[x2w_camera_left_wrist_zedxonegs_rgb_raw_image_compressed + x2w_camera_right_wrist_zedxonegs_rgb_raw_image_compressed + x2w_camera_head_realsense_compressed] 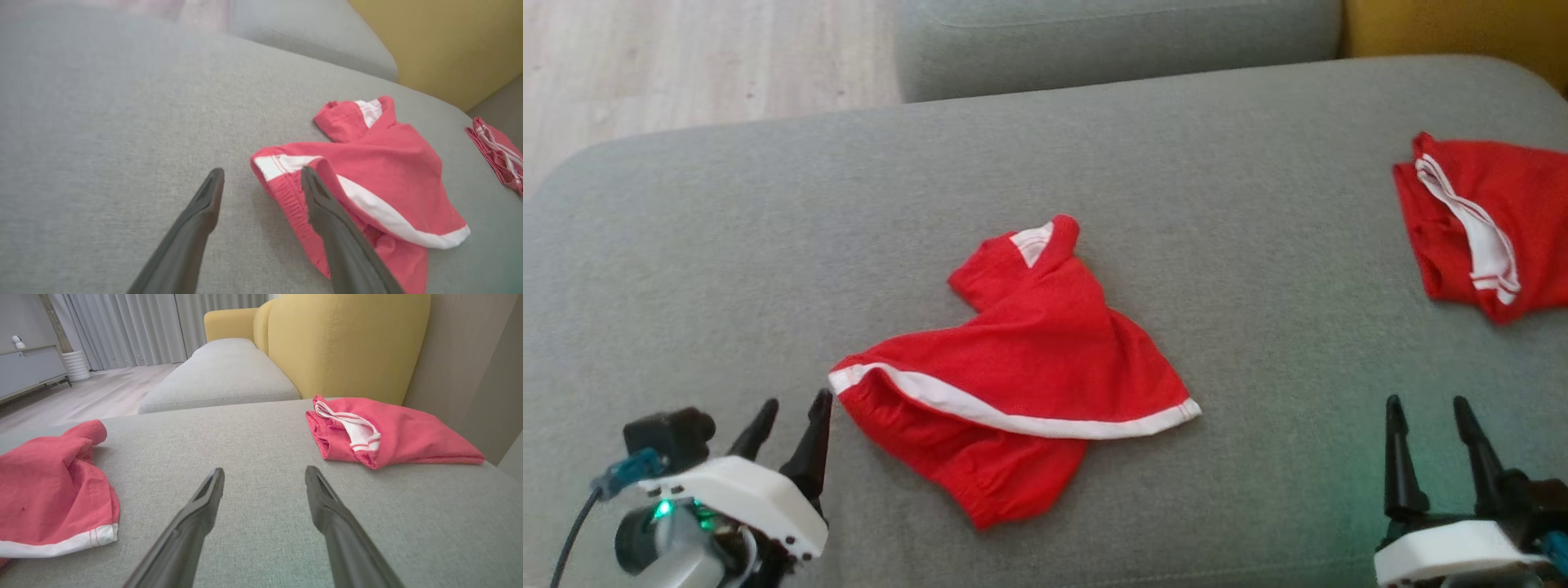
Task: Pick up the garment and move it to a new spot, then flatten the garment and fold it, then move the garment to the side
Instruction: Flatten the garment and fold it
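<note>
The garment (1029, 343), red with white trim, lies crumpled in the middle of the grey couch cushion (727, 245). It also appears in the left wrist view (380, 155) and at the left edge of the right wrist view (49, 486). My left gripper (796, 402) is open just left of the garment's near-left white-trimmed corner, with nothing between its fingers. In its own view (262, 171) the right finger (327, 212) overlaps the hem. My right gripper (1427, 402) stands open and empty over bare cushion at the lower right, also visible in its wrist view (264, 470).
A second red garment (1478, 229) with white trim lies folded at the cushion's far right, next to a yellow backrest (347, 339). Another grey cushion (1111, 41) sits behind. Wooden floor (686, 57) lies beyond the cushion's far-left edge.
</note>
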Motion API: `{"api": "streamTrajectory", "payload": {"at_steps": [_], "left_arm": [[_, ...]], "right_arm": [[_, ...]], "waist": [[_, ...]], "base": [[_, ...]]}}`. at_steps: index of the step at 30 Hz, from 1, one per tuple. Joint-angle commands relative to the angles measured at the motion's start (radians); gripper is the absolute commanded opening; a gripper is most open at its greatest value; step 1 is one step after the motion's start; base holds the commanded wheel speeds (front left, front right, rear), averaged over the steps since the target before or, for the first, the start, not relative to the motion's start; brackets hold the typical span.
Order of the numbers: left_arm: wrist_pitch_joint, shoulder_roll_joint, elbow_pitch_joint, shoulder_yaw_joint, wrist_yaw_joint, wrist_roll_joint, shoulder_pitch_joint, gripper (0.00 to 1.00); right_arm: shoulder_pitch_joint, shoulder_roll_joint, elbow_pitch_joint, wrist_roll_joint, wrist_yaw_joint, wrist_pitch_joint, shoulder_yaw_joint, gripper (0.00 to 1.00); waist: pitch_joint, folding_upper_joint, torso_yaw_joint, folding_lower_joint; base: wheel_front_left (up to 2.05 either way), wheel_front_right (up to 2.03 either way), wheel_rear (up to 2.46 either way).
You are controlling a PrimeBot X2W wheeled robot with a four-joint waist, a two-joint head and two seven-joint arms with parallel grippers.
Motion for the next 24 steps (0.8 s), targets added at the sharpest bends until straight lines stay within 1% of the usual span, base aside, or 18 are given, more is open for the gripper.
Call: {"api": "streamTrajectory", "payload": {"at_steps": [1,3,5,6,7,11,15,18,19,20,24], "left_arm": [[-0.032,0.023,-0.052,0.071,0.026,0.046,-0.031,1.00],[-0.043,-0.004,-0.074,0.095,0.044,0.090,-0.016,1.00],[-0.047,-0.040,-0.084,0.124,0.043,0.146,0.001,1.00],[-0.047,-0.057,-0.086,0.141,0.043,0.191,0.009,1.00],[-0.047,-0.057,-0.086,0.141,0.043,0.191,0.009,1.00],[-0.048,-0.138,-0.076,0.212,0.030,0.357,0.067,1.00],[-0.048,-0.222,-0.057,0.300,-0.005,0.506,0.139,1.00],[-0.048,-0.277,-0.041,0.356,-0.038,0.597,0.197,1.00],[-0.048,-0.293,-0.035,0.373,-0.051,0.624,0.215,1.00],[-0.048,-0.323,-0.029,0.409,-0.075,0.672,0.242,1.00],[-0.048,-0.382,-0.022,0.473,-0.122,0.747,0.277,1.00]], "right_arm": [[-0.029,-0.009,-0.042,-0.015,-0.001,-0.011,0.013,1.00],[-0.027,-0.009,-0.049,-0.023,-0.001,-0.011,0.007,1.00],[-0.026,-0.009,-0.055,-0.031,-0.001,-0.011,0.004,1.00],[-0.026,-0.009,-0.057,-0.036,-0.001,-0.011,0.005,1.00],[-0.026,-0.009,-0.057,-0.036,-0.001,-0.011,0.005,1.00],[-0.030,-0.009,-0.066,-0.048,-0.001,-0.011,0.016,1.00],[-0.031,-0.009,-0.069,-0.050,-0.001,-0.011,0.026,1.00],[-0.026,-0.009,-0.065,-0.053,-0.001,-0.011,0.038,1.00],[-0.025,-0.009,-0.064,-0.053,-0.001,-0.011,0.041,1.00],[-0.024,-0.009,-0.061,-0.051,-0.001,-0.011,0.044,1.00],[-0.020,-0.009,-0.049,-0.045,-0.001,-0.011,0.057,1.00]], "waist": [[-0.012,0.0000,0.024,0.0000],[-0.022,0.0000,0.041,0.0000],[-0.033,0.0000,0.057,0.0000],[-0.038,0.0000,0.062,0.0000],[-0.038,0.0000,0.062,0.0000],[-0.054,0.0000,0.075,0.0000],[-0.066,0.0000,0.078,0.0000],[-0.075,0.0000,0.076,0.0000],[-0.077,0.0000,0.075,0.0000],[-0.079,0.0000,0.075,0.0000],[-0.081,0.0000,0.080,0.0000]], "base": [[0.00,0.00,0.00],[0.00,0.00,0.00],[0.00,0.00,0.00],[0.00,0.00,0.00],[0.00,0.00,0.00],[0.00,0.00,0.00],[0.00,0.00,0.00],[0.00,0.00,0.00],[0.00,0.00,0.00],[0.00,0.00,0.00],[0.00,0.00,0.00]]}}
